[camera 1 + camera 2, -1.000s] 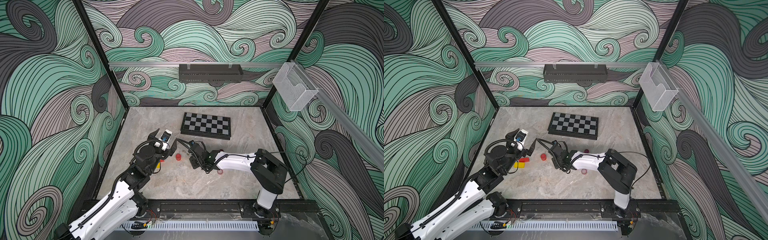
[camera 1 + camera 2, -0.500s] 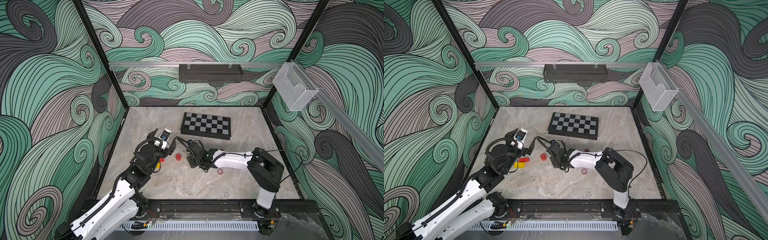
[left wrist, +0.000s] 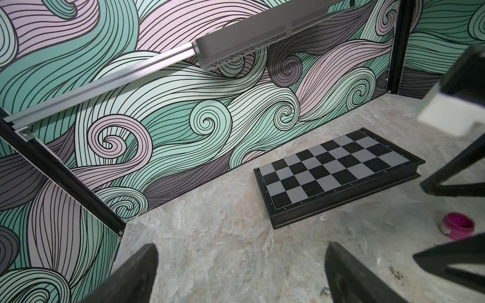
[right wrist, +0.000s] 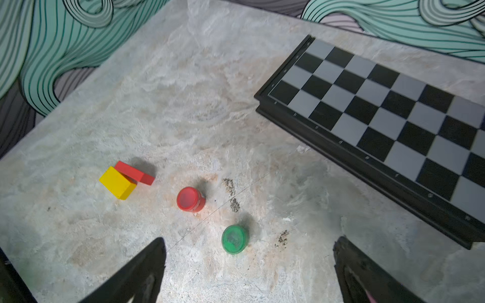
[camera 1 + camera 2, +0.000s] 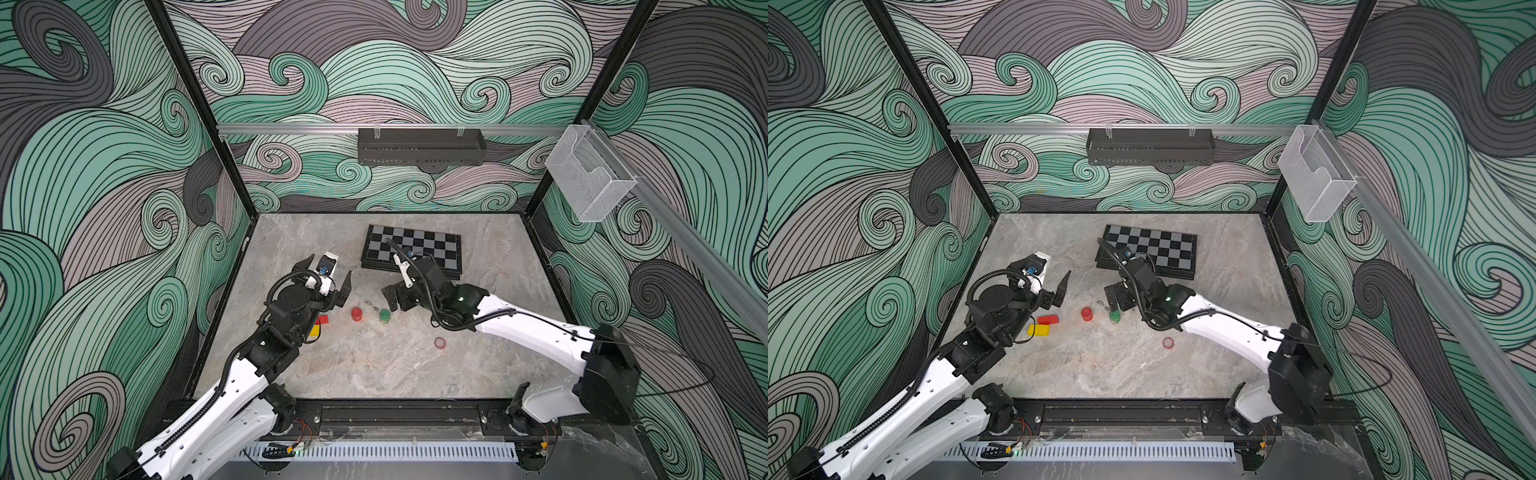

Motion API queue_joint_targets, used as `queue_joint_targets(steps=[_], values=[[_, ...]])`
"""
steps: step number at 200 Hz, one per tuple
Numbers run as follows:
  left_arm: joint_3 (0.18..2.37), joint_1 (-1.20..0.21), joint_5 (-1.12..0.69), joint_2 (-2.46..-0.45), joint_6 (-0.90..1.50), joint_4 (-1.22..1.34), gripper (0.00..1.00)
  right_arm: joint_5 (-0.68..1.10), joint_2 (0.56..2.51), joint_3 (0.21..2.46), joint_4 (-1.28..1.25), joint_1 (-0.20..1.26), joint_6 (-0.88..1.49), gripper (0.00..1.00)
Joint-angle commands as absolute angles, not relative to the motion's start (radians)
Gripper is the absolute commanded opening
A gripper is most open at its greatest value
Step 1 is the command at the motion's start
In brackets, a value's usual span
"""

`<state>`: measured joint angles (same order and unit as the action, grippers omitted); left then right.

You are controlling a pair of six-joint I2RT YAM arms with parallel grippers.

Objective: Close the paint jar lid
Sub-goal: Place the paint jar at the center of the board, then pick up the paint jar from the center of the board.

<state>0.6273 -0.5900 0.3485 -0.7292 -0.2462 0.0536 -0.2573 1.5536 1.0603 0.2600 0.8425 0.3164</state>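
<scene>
Release on the worktop: the right hand has just let go. Its jaws, clamped shut a second ago, now stand wide apart with nothing between them, and the small green plastic paint jar they were covering comes into view. The jar stands upright and free on the grey marbled worktop, just off the front left corner of the folded black-and-grey chessboard, on the robot's side of it, with its translucent lid apparently seated. That suggests the closing is done, though how tight it is cannot be told. A matching red lidded jar sits a little farther from the chessboard. The left hand, open and empty, hangs unmoved beyond the chessboard's left end.
</scene>
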Motion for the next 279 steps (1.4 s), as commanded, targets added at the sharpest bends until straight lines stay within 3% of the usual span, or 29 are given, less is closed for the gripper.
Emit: queue_joint_targets(steps=[1, 54, 102, 198, 279], values=[[0.678, -0.584, 0.335, -0.727, -0.187, 0.016, 0.99, -0.183, 1.489, 1.009, 0.267, 0.776, 0.326, 0.99], [0.683, -0.584, 0.260, -0.756, -0.210, 0.007, 0.99, -0.017, 1.408, 0.948, 0.378, 0.585, 0.383, 0.99], [0.671, -0.584, 0.239, -0.758, -0.232, 0.021, 0.99, -0.031, 1.430, 0.910, 0.428, 0.497, 0.400, 0.98], [0.672, -0.584, 0.216, -0.757, -0.248, 0.016, 0.99, -0.039, 1.667, 0.933, 0.457, 0.433, 0.383, 0.72], [0.675, -0.584, 0.203, -0.756, -0.239, 0.015, 0.99, -0.041, 1.745, 0.969, 0.472, 0.428, 0.374, 0.62]])
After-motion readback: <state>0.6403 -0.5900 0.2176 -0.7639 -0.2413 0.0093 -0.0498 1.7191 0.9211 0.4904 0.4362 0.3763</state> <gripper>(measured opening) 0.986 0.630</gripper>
